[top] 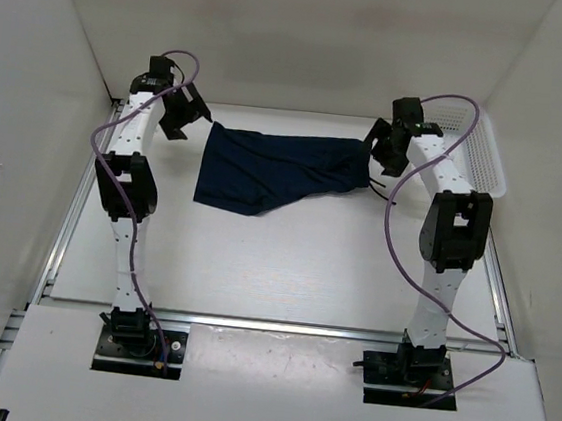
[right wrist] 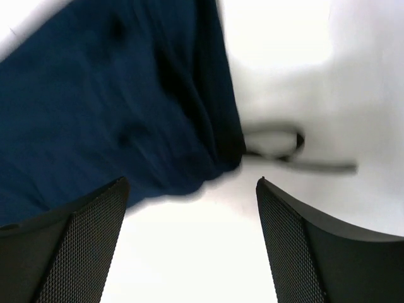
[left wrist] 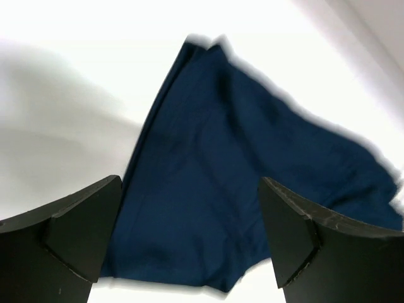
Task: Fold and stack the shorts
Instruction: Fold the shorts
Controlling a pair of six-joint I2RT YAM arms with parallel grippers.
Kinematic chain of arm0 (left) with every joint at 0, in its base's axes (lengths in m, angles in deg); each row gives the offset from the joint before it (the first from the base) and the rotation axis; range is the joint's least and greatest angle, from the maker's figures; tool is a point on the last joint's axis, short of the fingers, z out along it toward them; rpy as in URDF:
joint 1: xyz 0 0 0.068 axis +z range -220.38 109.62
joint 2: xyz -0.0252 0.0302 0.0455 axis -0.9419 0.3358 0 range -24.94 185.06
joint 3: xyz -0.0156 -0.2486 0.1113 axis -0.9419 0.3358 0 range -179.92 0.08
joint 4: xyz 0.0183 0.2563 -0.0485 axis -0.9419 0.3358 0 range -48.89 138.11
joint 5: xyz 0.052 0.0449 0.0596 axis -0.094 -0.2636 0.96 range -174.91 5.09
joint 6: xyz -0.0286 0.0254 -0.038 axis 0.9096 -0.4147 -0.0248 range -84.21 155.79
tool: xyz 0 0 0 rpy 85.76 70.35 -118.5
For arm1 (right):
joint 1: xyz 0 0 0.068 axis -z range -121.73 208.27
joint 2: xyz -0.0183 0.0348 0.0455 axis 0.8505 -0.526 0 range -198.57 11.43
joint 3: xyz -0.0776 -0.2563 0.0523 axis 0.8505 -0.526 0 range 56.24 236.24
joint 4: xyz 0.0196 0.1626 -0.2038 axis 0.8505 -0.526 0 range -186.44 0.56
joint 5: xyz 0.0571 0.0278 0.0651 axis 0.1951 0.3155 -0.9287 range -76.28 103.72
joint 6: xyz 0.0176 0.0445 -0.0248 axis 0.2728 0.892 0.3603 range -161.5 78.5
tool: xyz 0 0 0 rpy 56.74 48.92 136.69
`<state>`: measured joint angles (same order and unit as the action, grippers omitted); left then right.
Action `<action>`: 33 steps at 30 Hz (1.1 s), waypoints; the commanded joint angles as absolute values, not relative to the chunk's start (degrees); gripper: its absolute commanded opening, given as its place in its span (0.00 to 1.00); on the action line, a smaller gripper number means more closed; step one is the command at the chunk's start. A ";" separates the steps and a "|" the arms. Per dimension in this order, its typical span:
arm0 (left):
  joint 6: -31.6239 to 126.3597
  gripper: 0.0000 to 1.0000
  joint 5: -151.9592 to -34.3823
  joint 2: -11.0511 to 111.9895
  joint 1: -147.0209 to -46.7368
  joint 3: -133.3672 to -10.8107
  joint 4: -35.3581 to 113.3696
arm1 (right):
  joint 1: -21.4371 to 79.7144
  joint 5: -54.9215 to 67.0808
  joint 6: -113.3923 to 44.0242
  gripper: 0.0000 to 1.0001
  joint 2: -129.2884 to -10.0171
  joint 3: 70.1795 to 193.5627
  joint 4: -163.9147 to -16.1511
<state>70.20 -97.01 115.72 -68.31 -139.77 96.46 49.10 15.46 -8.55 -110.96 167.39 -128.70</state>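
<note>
White mesh basket (top: pixel 488 157) at table (top: pixel 285 271) far-right corner.

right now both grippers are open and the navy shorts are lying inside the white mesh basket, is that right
No. The top external view shows the navy shorts on the table between the left gripper and right gripper, not inside the white mesh basket at far right. Both grippers are open.

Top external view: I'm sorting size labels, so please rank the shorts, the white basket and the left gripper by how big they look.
1. shorts, clearly largest.
2. white basket, though it is partly hidden.
3. left gripper, smallest.
</note>
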 commanded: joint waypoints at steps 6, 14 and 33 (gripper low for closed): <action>62.33 1.00 -95.45 95.65 -70.73 -111.22 99.56 | 48.07 8.46 -8.11 0.88 -100.20 146.97 -122.75; 61.72 1.00 -98.18 96.26 -74.16 -95.73 95.61 | 48.07 5.99 -5.73 0.93 -106.24 149.92 -120.20; 65.76 0.10 -94.93 101.46 -70.03 -98.54 94.72 | 46.31 8.54 -3.44 0.00 -117.87 161.01 -119.94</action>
